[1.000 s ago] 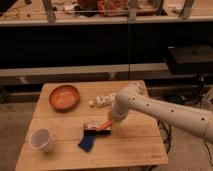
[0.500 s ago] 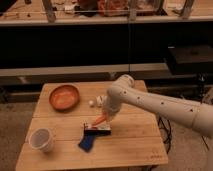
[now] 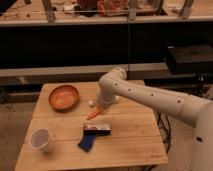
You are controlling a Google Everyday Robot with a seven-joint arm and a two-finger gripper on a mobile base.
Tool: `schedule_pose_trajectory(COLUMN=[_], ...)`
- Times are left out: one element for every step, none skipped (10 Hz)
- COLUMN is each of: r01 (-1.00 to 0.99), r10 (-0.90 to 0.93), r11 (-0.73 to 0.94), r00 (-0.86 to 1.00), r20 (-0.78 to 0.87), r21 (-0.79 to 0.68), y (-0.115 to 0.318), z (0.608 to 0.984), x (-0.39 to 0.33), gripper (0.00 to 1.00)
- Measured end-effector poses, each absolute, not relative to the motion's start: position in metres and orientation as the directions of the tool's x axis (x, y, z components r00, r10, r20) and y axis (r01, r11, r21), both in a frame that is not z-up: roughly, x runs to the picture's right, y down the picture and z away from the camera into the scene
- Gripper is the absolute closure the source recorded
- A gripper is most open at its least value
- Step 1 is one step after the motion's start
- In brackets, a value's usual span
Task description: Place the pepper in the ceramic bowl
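The pepper (image 3: 93,114), small, orange and tapered, hangs just above the middle of the wooden table (image 3: 130,135). My gripper (image 3: 99,108) is shut on its upper end, and the white arm reaches in from the right. The ceramic bowl (image 3: 64,97), reddish-orange and shallow, sits at the table's back left, a short way left of the gripper and pepper. Nothing shows inside the bowl.
A translucent plastic cup (image 3: 40,139) stands at the front left. A flat blue object (image 3: 87,143) and a dark snack packet (image 3: 98,129) lie below the pepper. A small white item (image 3: 91,103) rests near the gripper. Dark shelving runs behind the table.
The gripper has risen and moved left toward the bowl, carrying the pepper up away from the packet. The arm's elbow swung back and left.
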State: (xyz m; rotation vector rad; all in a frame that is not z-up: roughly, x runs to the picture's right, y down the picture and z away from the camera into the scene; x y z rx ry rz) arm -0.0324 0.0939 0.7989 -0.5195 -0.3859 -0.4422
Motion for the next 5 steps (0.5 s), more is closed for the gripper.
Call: schedule_pose_trajectory(r01=[0.495,0.497,0.499,0.498,0.494], r10=[-0.307,-0.31,-0.312,-0.313,-0.311], r11=[0.779,0.777,0.777,0.777,0.78], r00=[0.836,0.835,0.835,0.836,0.839], r20=[0.454,0.454,0.453,0.451,0.447], r21=[-0.385,-0.385,-0.384,-0.384,-0.385], y=[0.088,0.086,0.083,0.079,0.074], z=[0.804,0.806,0.807,0.806,0.808], x=[-0.037,-0.041,-0.042,-0.043,-0.043], gripper=[0.99,0.99,0.99,0.99,0.99])
